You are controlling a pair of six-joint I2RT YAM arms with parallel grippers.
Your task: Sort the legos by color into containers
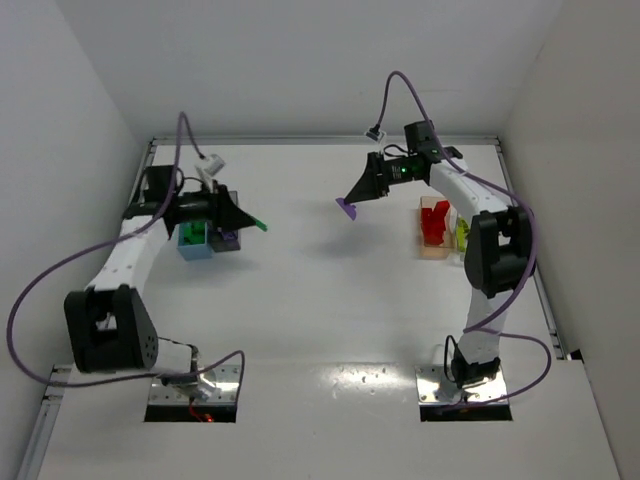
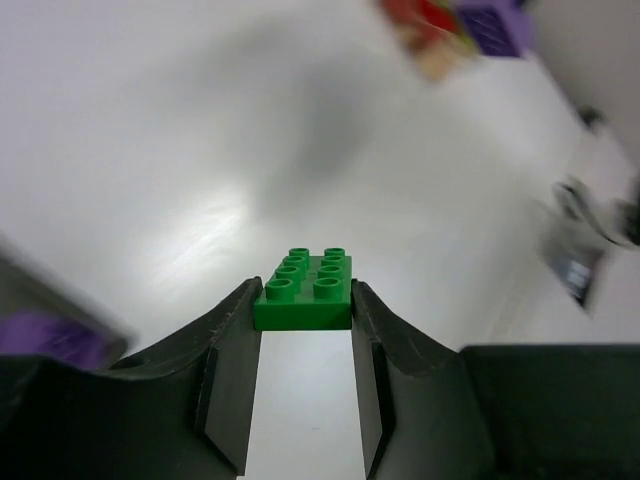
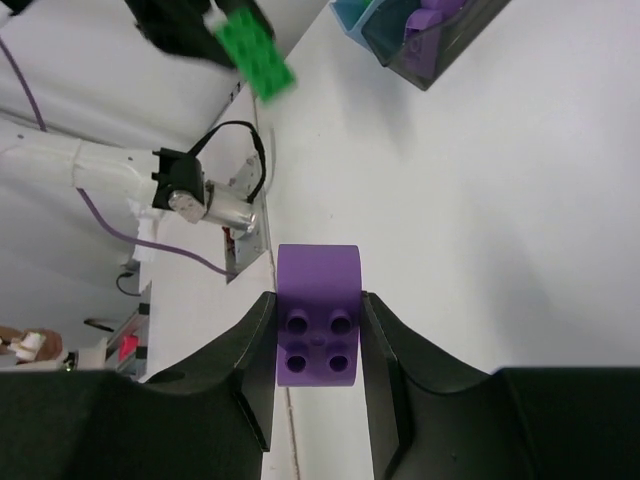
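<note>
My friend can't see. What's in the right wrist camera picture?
The right gripper pinches a purple lego between its black fingers above the white table. Top left, the left gripper holds up a blurred green lego; top right, a dark grey bin holds purple pieces.

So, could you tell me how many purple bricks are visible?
At least 3: one purple brick in the right gripper, two or more in the dark bin on the left; more may be hidden inside.

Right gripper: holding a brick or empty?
Holding. The right gripper is shut on a purple brick, clamping both its sides.
</note>
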